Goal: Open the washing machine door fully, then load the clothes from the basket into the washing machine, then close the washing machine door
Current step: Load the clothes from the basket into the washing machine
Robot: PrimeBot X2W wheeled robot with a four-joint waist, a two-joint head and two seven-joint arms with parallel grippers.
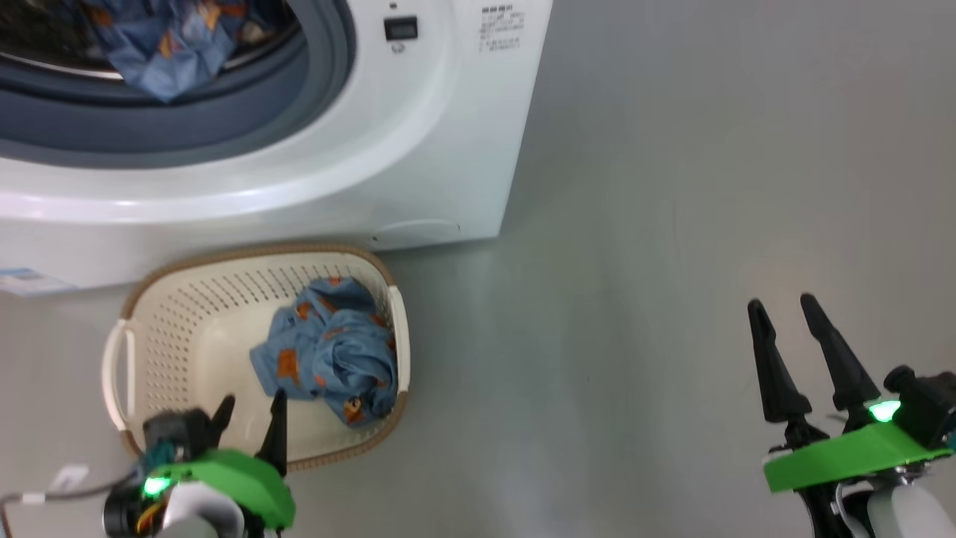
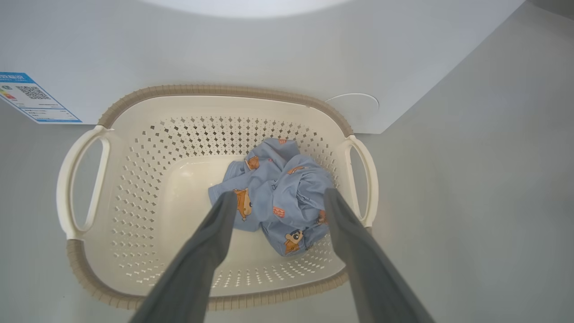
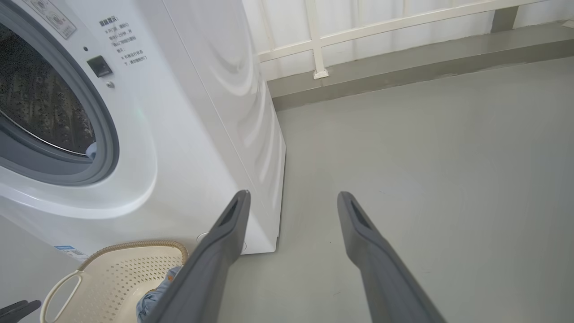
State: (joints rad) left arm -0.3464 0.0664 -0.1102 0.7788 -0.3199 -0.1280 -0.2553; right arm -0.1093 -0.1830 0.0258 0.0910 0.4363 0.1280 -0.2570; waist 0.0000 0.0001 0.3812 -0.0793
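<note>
Left hand (image 1: 254, 397) open over the basket (image 1: 172, 329), right hand (image 1: 781, 302) open over the bare floor (image 1: 672, 224).

At the lower left of the head view, the left hand had its two dark fingers spread apart and held nothing. Its tips were above the near edge of the basket. The cream basket sat on the floor, just in front of the washing machine (image 1: 418, 149). A crumpled bundle of clothes (image 1: 328, 351), blue with little orange figures, lay in the right half of the basket, against its right wall. At the upper left, another blue garment (image 1: 172, 45) lay in the machine's round mouth, with its tip down by the grey rubber ring (image 1: 224, 119). At the lower right, the right hand also had its fingers apart and held nothing. It was well apart from the basket.
</note>
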